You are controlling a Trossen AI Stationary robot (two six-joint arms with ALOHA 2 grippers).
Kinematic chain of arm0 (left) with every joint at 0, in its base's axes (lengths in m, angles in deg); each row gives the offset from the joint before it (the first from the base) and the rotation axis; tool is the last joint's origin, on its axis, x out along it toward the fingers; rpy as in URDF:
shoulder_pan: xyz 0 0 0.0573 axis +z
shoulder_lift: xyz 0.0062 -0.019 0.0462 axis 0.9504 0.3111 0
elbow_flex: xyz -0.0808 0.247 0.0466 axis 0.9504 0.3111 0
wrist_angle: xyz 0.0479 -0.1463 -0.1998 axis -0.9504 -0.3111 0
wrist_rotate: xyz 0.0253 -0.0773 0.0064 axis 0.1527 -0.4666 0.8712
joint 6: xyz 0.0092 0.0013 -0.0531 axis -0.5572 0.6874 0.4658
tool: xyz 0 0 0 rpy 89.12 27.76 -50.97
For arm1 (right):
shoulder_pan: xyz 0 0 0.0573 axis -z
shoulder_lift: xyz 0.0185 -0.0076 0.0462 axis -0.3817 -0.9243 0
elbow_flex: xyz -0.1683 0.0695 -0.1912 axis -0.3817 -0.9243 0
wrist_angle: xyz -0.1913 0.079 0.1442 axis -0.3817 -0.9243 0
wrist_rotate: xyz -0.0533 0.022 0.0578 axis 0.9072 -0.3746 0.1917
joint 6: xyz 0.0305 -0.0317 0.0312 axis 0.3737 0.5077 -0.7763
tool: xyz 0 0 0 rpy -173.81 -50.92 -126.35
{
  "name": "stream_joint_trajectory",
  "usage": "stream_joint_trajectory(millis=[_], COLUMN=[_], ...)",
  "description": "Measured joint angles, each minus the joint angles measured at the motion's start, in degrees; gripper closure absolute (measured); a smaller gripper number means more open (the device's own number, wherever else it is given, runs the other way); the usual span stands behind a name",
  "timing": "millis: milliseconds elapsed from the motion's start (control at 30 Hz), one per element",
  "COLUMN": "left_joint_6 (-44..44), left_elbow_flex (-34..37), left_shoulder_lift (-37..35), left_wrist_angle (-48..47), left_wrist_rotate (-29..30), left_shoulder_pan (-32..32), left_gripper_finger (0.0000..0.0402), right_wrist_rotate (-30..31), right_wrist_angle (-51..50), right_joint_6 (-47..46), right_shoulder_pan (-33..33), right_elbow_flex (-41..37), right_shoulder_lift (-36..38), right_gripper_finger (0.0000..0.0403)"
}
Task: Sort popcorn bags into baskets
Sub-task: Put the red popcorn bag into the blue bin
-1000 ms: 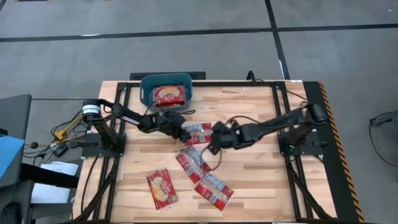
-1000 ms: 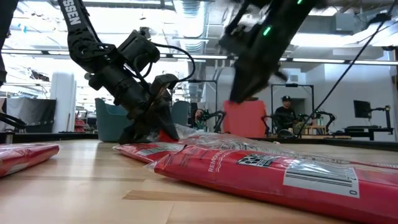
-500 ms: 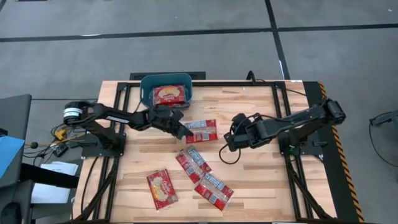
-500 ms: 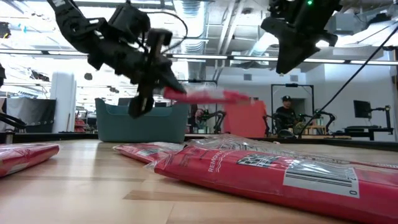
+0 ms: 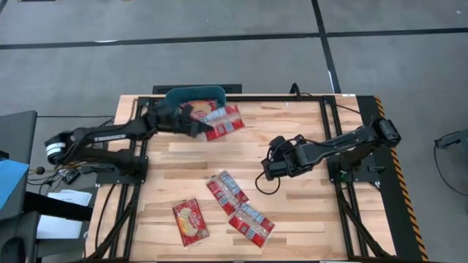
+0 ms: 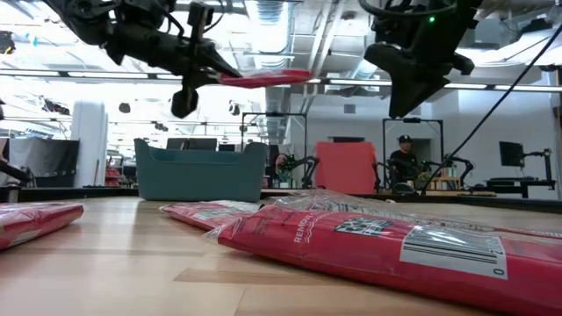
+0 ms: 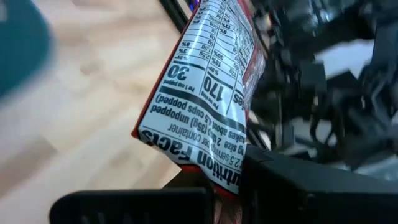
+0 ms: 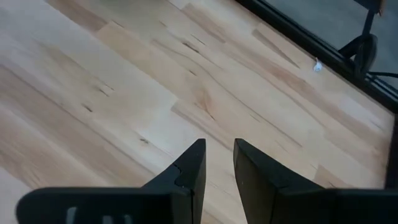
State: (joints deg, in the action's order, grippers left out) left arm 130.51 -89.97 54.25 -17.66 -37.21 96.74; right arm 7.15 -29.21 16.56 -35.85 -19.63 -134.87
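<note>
My left gripper (image 5: pixel 200 127) (image 6: pixel 200 72) is shut on a red popcorn bag (image 5: pixel 224 121) (image 6: pixel 263 79) and holds it high in the air by the teal basket's (image 5: pixel 213 92) (image 6: pixel 200 171) near right corner. My arm hides part of the basket's inside. Three more red bags lie flat on the table: one in the middle (image 5: pixel 227 191), one nearer (image 5: pixel 251 223), one toward the near left (image 5: pixel 190 220). My right gripper (image 5: pixel 268 168) (image 8: pixel 220 144) hovers over bare wood right of centre, empty, with a narrow gap between its fingers. My left gripper pinches the bag between its two fingers by one short end (image 7: pixel 219 179). The bag is lifted clear and sticks out about level from the fingers toward the table's right (image 6: pixel 272 79). Its pale printed side (image 7: pixel 211 93) faces the wrist camera.
A black cable (image 5: pixel 260 184) loops in the air beside my right gripper. Black frame rails run along the table's edges. In the low view two red bags (image 6: pixel 369 246) (image 6: pixel 35 219) lie close to the camera, and a person (image 6: pixel 404 162) sits in the room behind.
My left gripper has lifted the bag off the table's middle and carried it up and toward the far edge, to the basket. The bag went from lying on the wood to hanging level in the air. My right gripper drew back toward the right and rose.
</note>
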Motion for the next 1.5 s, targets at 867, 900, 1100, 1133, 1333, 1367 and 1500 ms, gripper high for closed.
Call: stream_joint_trajectory(millis=[867,900,1100,1133,1333,1367,1500], left_joint_6=[-39.47,-40.95,-46.8,-47.01,-47.03,-46.49,-44.22], left_elbow_flex=[-27.39,-27.36,-27.37,-27.42,-27.39,-27.39,-27.39], left_shoulder_lift=[14.44,16.18,25.28,26.33,29.39,29.38,28.43], left_wrist_angle=[-54.14,-54.91,-54.96,-54.57,-51.94,-51.53,-50.85], left_wrist_rotate=[-13.44,-13.17,-13.9,-13.86,-13.21,-11.98,-7.87], left_shoulder_pan=[33.35,33.95,36.33,36.6,37.57,37.55,37.93], left_gripper_finger=[0.0398,0.0398,0.0397,0.0397,0.0395,0.0391,0.037], right_wrist_rotate=[0.01,0.01,-0.01,-0.05,-0.17,-0.17,-0.64], right_wrist_angle=[0.01,0.03,-0.03,-0.03,-0.01,-0.03,-0.01], right_joint_6=[0.0,0.12,0.26,0.26,0.33,0.36,0.44], right_shoulder_pan=[0.04,0.04,0.04,0.04,0.04,0.04,0.04], right_elbow_flex=[0.02,0.02,0.02,0.02,0.02,0.02,0.02], right_shoulder_lift=[-0.02,-0.02,-0.02,-0.02,-0.02,-0.02,0.0], right_gripper_finger=[0.0296,0.0296,0.0296,0.0296,0.0296,0.0296,0.0296])
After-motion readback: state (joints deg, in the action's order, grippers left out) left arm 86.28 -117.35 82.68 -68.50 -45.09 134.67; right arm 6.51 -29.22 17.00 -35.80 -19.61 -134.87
